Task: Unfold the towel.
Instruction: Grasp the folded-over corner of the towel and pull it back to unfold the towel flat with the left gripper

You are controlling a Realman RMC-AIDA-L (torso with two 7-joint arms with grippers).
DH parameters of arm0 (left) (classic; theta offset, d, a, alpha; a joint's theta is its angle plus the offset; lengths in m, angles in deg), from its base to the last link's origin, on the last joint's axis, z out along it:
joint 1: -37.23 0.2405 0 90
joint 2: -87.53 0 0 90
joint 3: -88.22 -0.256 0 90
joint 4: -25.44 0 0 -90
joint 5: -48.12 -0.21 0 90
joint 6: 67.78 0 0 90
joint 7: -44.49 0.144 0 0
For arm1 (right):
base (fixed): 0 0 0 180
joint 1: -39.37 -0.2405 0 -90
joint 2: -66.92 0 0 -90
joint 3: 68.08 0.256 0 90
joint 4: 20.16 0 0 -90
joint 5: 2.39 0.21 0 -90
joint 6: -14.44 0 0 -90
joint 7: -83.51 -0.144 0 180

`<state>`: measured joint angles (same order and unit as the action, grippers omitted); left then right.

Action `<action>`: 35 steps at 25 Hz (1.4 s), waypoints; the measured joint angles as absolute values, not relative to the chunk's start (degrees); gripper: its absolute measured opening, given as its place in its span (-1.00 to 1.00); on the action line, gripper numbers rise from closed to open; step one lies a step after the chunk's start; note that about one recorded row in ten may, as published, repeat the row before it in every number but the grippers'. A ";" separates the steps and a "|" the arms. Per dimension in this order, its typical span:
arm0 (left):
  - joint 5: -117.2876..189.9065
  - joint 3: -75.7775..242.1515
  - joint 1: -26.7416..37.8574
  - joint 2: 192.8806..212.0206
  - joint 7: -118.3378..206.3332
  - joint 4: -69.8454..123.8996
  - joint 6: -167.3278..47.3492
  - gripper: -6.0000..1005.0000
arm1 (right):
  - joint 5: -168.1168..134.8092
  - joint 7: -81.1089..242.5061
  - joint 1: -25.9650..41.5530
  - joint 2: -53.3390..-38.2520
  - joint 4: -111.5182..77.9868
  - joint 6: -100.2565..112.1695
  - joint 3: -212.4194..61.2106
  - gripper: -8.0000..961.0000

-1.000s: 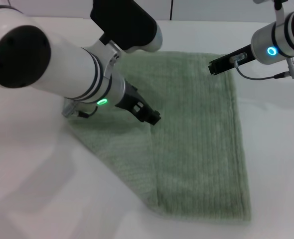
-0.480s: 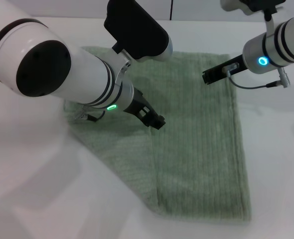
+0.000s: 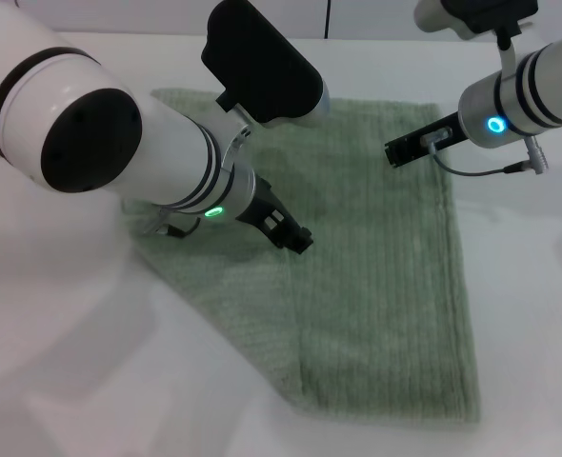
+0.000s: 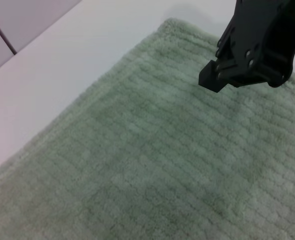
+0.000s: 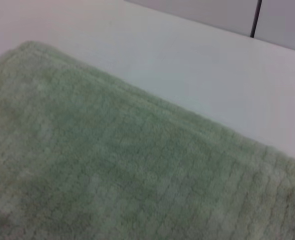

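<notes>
Head view shows the towel (image 3: 376, 276) lying flat on the white table (image 3: 62, 362), spread from the far edge toward the near right corner, its ribbed face up and its hems visible along the right and near sides. A faint step runs across the cloth near its left part, so a layer may still be doubled there; I judge the unfolding largely done, with perhaps one fold left or only smoothing. The left gripper (image 3: 295, 236) hovers low over the middle of the towel, tips close together and carrying nothing; whether they touch the pile I cannot tell. The right gripper (image 3: 405, 150) hangs above the far right corner of the cloth, empty, and its opening cannot be made out.
</notes>
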<state>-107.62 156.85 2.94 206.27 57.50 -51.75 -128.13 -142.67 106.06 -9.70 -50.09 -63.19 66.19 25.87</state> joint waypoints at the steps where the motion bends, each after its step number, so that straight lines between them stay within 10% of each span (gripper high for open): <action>1: -107.62 156.71 2.94 206.28 57.50 -51.61 -128.10 0.62 | -142.66 106.06 -9.72 -50.10 -63.01 66.04 25.67 -0.99; 35: -107.62 155.31 2.11 206.27 57.50 -50.35 -127.42 0.62 | -142.56 106.10 -9.76 -50.42 -59.71 63.56 24.90 -0.99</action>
